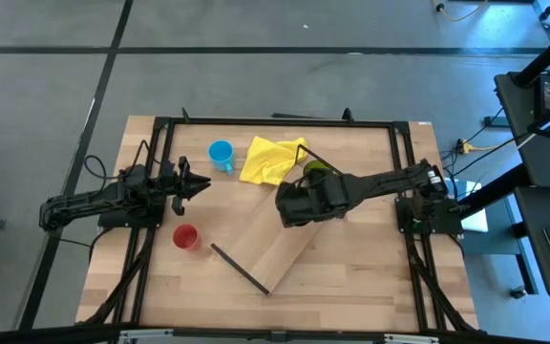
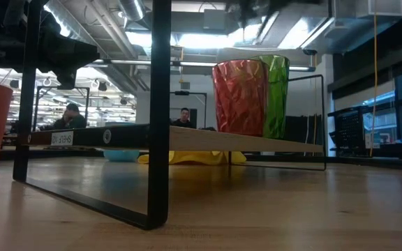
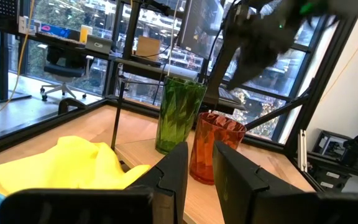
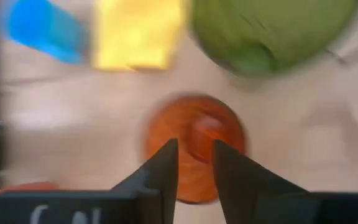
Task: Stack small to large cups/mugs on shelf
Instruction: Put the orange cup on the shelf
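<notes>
The dark red glass [image 2: 239, 96] and the green tumbler [image 2: 276, 96] stand upright side by side on the shelf board [image 2: 187, 138]. My right gripper [image 4: 195, 163] hovers above the red glass [image 4: 194, 146], pointing down and narrowly open, clear of it. The right arm hides the glass in the high view, where the tumbler [image 1: 315, 172] shows beside it. The blue mug [image 1: 221, 153] and the small red cup [image 1: 186, 237] stand on the table. My left gripper [image 1: 194, 184] waits narrowly open between those two, level, facing the shelf.
A yellow cloth [image 1: 273, 160] lies crumpled on the table between the blue mug and the tumbler. The shelf [image 1: 275, 239] lies slantwise across the table's middle, with black bars [image 2: 160, 111] at its ends. People sit in the room beyond the table.
</notes>
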